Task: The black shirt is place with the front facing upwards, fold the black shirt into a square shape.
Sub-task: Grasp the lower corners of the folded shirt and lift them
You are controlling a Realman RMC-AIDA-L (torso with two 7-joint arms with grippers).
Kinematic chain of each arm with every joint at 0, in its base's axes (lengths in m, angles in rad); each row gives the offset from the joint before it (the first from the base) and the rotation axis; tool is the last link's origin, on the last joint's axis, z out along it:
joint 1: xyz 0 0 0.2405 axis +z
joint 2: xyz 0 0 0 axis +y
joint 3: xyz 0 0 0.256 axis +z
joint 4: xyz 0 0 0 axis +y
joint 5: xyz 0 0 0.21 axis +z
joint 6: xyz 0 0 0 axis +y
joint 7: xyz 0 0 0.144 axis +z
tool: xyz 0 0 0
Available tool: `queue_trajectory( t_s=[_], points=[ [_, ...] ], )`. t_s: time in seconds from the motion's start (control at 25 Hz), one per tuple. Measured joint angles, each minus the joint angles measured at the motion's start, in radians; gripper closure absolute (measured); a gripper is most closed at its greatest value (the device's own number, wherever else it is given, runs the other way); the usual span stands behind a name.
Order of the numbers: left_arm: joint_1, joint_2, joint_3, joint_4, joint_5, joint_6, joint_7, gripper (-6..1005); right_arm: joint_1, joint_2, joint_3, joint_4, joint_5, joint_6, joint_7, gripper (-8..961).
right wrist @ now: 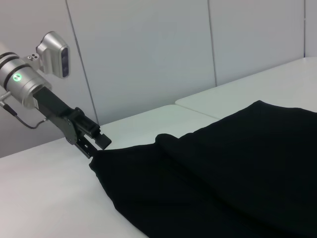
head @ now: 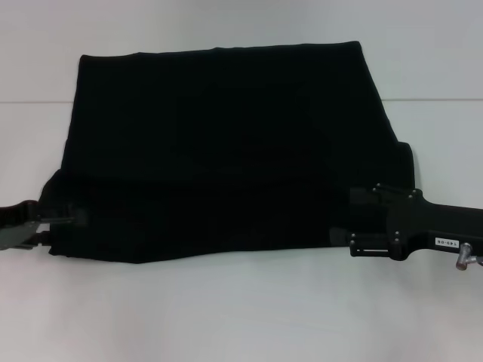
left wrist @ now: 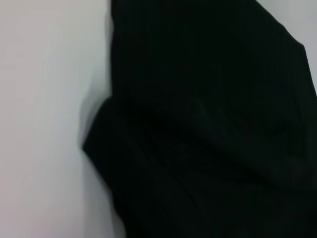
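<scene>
Both of my claws sit at the near edge of the black shirt (head: 226,143), one at each lower corner, as seen from my head camera. That shirt, by far the largest thing on the white table (head: 241,317), lies spread as a broad dark slab with no print showing, its far edge straight and its near edge running between my two arms. My right gripper (head: 343,225) reaches in from the right, and its tips are hard to make out against the black cloth at the near right corner, but they are spread, not pinching. My left gripper (head: 72,219) comes in from the left, touching the near left corner; in the right wrist view the same left gripper (right wrist: 96,146) meets the corner of the shirt (right wrist: 213,173), which rises slightly off the table there, and its fingers stand open at the fabric's edge. My left wrist camera shows only rumpled folds of the shirt (left wrist: 208,129) against the table (left wrist: 44,119).
</scene>
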Motion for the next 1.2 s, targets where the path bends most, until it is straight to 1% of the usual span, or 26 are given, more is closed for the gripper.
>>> queue_trajectory(
  t_s=[0.28,0.36,0.48,0.6,0.92,1.04,1.2],
  points=[
    [-0.009,-0.005,0.006,0.0,0.001,0.008,-0.024,115,0.002,0.001,-0.001,0.0,0.0,0.001,0.0,26],
    [-0.009,-0.005,0.018,0.007,0.008,0.006,-0.032,141,0.002,0.001,-0.001,0.0,0.0,0.001,0.0,28],
    [-0.01,-0.01,0.064,0.029,0.015,-0.001,-0.039,181,0.002,0.001,-0.001,-0.003,0.001,0.0,0.003,32],
    [-0.012,-0.013,0.081,0.037,0.016,-0.006,-0.046,369,0.002,0.001,0.0,-0.006,0.001,-0.002,0.008,36],
    [-0.017,-0.014,0.109,0.043,0.025,-0.015,-0.066,542,0.004,-0.002,0.002,-0.01,0.001,-0.005,0.022,46],
    [-0.02,-0.014,0.109,0.043,0.027,-0.015,-0.068,607,0.006,-0.011,0.002,-0.013,0.0,-0.003,0.062,50],
    [-0.022,-0.012,0.109,0.042,0.028,-0.015,-0.068,817,0.016,-0.036,0.001,-0.055,-0.01,0.002,0.233,55]
  ],
)
